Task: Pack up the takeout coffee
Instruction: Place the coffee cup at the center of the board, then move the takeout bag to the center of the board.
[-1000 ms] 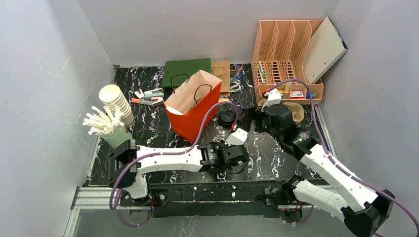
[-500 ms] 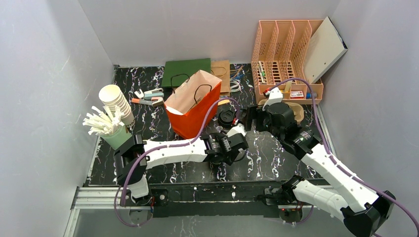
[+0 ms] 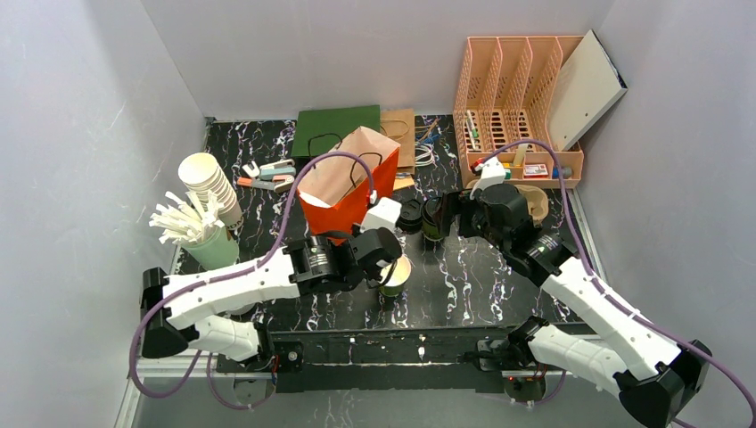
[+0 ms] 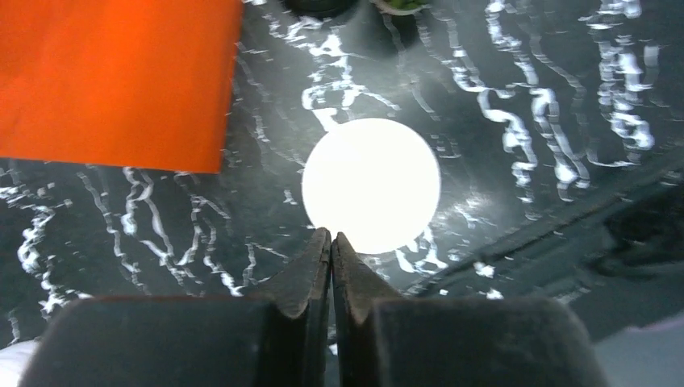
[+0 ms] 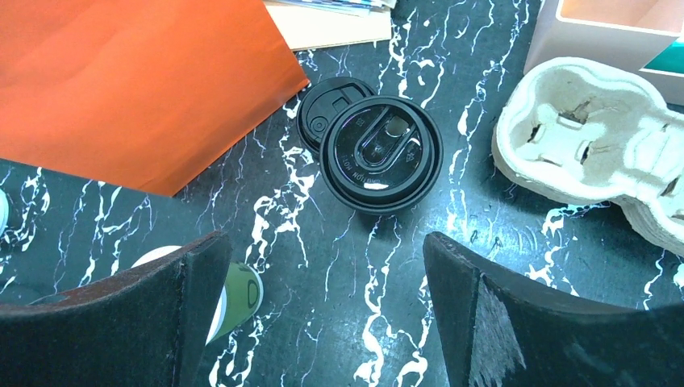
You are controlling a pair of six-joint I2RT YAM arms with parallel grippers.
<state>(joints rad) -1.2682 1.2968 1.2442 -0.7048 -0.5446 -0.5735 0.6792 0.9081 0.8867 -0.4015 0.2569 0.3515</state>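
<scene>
The takeout coffee, a dark green cup under a round black lid, stands upright by the orange bag; it also shows in the top view. My right gripper is open and empty, hovering just near of the cup, apart from it; in the top view it is beside the cup. My left gripper is shut, its tips at the near rim of the lidless green cup. In the top view that gripper is just left of the lidless cup.
An orange paper bag stands open left of the coffee. A loose black lid lies between bag and coffee. A pulp cup carrier sits at right. White cups, a straw holder and a peach file rack line the edges.
My left arm swung left and back toward the orange bag, uncovering the lidless green cup at the front. The right gripper has barely moved.
</scene>
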